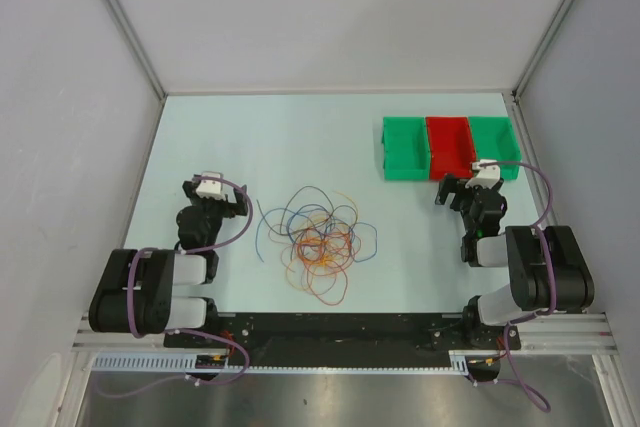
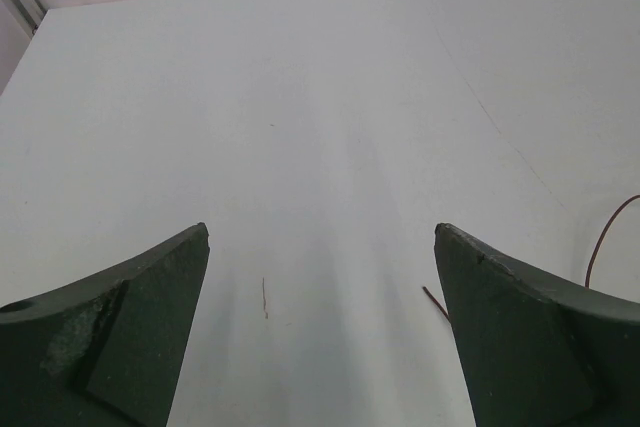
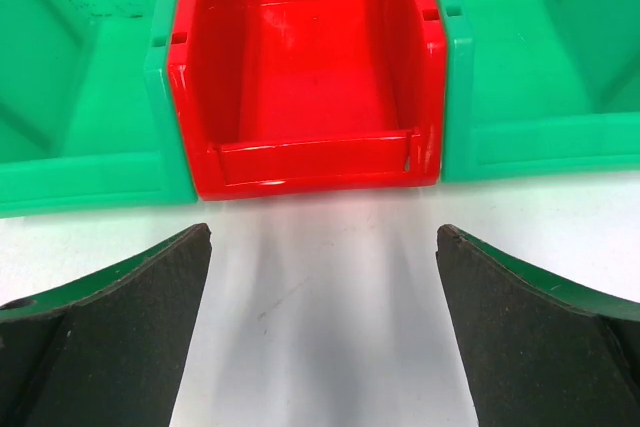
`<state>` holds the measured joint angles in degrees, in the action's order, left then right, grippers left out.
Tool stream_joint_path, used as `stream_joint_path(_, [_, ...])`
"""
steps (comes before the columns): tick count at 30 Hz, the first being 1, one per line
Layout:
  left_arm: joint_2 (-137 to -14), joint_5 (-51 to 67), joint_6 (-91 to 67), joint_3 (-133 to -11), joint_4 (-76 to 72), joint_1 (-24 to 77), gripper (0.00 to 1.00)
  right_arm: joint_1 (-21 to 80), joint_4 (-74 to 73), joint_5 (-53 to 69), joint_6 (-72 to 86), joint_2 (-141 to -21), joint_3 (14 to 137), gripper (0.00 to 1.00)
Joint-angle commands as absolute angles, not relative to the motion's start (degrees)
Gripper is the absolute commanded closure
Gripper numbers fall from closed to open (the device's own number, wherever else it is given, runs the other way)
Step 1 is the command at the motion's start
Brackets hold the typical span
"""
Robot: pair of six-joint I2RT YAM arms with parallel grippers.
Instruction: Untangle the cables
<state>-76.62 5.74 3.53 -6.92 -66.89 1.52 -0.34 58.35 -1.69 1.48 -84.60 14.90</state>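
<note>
The cables are heaped, looped without one clear axis, between the wide-spread, empty left gripper and right gripper.

Open worktop surrounds the cables on every side; three bins stand close ahead of the right tool, blocking its front.

Bright, even overhead light; soft shadows; glare on red bin; wrist views slightly soft.

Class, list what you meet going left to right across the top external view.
The left gripper → cables → left green bin → red bin → right green bin.
</note>
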Motion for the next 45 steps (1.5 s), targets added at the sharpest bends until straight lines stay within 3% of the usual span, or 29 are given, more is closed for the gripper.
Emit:
stream_joint_path(1, [-76.46, 6.86, 4.13, -8.00, -70.49, 1.41, 0.00, -0.35, 60.03, -2.46, 1.23, -84.73, 16.35, 0.00])
stream_joint_path(18, [-76.38, 6.86, 4.22, -8.00, -70.58, 1.49, 0.00, -0.35, 60.12, -2.37, 1.23, -84.73, 16.35, 0.00])
stream_joint_path(22, [-76.46, 6.85, 4.13, -8.00, -70.58, 1.41, 0.00, 4.63, 60.12, -13.91, 0.44, -82.28, 15.65, 0.00])
stream_joint_path(26, [-76.46, 6.77, 4.13, -8.00, -70.58, 1.41, 0.00, 10.19, 40.95, -22.05, -0.27, -72.53, 21.34, 0.00])
stream_joint_path(30, [-76.38, 6.85, 4.22, -8.09, -70.40, 1.41, 0.00, 11.08, 19.55, -18.20, 11.22, -60.94, 27.67, 0.00])
stream_joint_path(34, [-76.29, 4.24, 3.69, -8.70, -69.79, 1.49, 0.00, 10.73, 10.48, 2.39, 23.44, -47.94, 28.65, 0.00])
stream_joint_path(37, [-66.04, 2.65, 0.91, -17.98, -45.63, 2.11, 0.00, 7.22, 9.39, 21.20, 38.82, -46.58, 27.95, 0.00])
stream_joint_path(39, [-61.01, -5.69, -8.39, -32.42, -17.76, 2.46, 0.00, 4.06, 14.32, 36.82, 43.57, -50.26, 28.91, 0.03])
stream_joint_path(40, [-60.74, -8.32, -18.01, -37.83, -8.27, 2.46, 0.00, 4.39, 13.72, 38.39, 43.51, -51.40, 30.22, 0.09])
stream_joint_path(41, [-60.99, -11.31, -22.11, -42.40, 6.44, 2.46, 0.00, 5.53, 8.32, 37.89, 42.29, -51.50, 33.11, 0.09])
stream_joint_path(45, [-60.12, -6.08, -45.44, -45.62, 19.31, 0.18, 0.00, 17.28, -6.48, 20.18, 30.44, -47.46, 40.05, 0.02])
